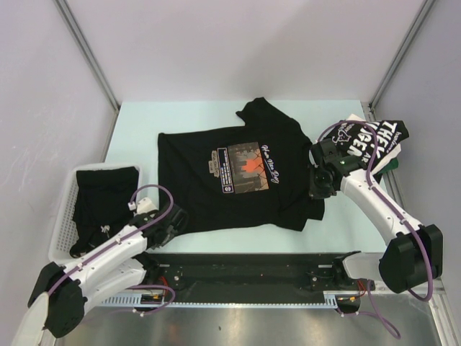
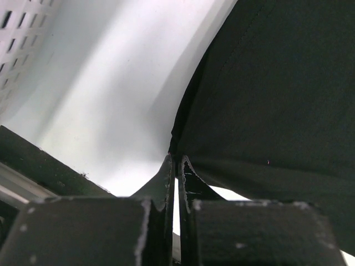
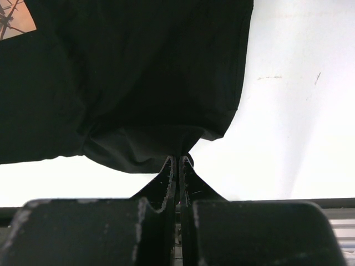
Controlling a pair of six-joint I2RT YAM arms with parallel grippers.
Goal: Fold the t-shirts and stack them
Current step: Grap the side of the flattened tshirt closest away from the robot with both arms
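**Both arms grip the near edge of the printed t-shirt**

The printed t-shirt (image 1: 238, 169) lies spread flat, front up, in the middle of the table (image 1: 137, 122). It is black with a rectangular orange-white chest print. Its collar points to the far right and its hem runs along the near side.

At the near left corner of this shirt, the left fingers (image 1: 165, 236) (image 2: 173, 163) are pressed together. In the left wrist view the shirt's edge runs down to their tips, so they pinch the hem corner. At the shirt's near right corner, the right fingers (image 1: 317, 193) (image 3: 177, 163) are likewise pressed together. The right wrist view shows the cloth gathered into a small fold drawn into their tips, so they pinch it too.

To the right of the printed shirt, near its far sleeve, the lettered t-shirt (image 1: 371, 140) sits bunched at the table's edge. It is black with big white block lettering on top, and the right arm reaches past it.

To the left of the printed shirt, close to it, stands a white mesh basket (image 1: 61, 216) (image 2: 16, 33) holding a crumpled black garment (image 1: 104, 198). I cannot tell what kind of garment it is.
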